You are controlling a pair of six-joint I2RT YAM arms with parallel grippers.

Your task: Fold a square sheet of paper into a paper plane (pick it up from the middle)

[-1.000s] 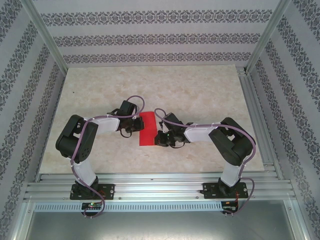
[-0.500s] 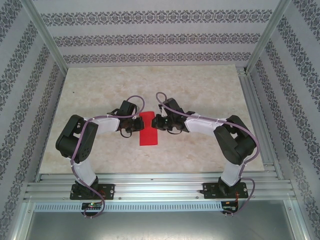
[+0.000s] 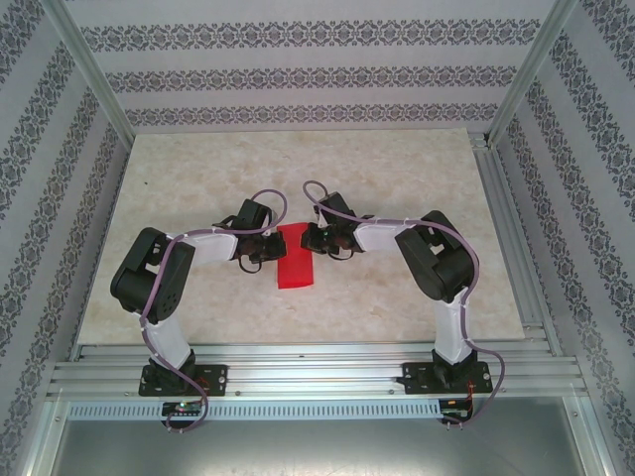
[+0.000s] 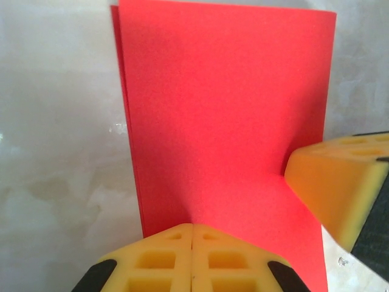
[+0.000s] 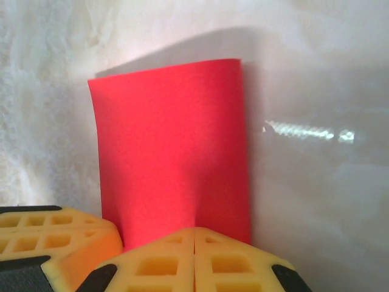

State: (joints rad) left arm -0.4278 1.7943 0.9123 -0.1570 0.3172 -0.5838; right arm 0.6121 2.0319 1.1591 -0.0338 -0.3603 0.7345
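Observation:
The square sheet of paper lies on the table folded in half, a bright red rectangle with two layers showing at its edge. My left gripper is shut, its joined yellow tips resting on the paper's left side near the far end. Opposite it, my right gripper is also shut, tips pressed on the paper, which dimples slightly there. Each wrist view shows a finger of the other gripper at its edge. The paper plane is not yet made.
The beige marbled table stretches open behind and to both sides of the paper. Aluminium rails run along the right side and the near edge. Patterned walls enclose the space.
My right gripper has slid from the paper's near right part up to its far end, staying shut. The left gripper and the paper have kept still.

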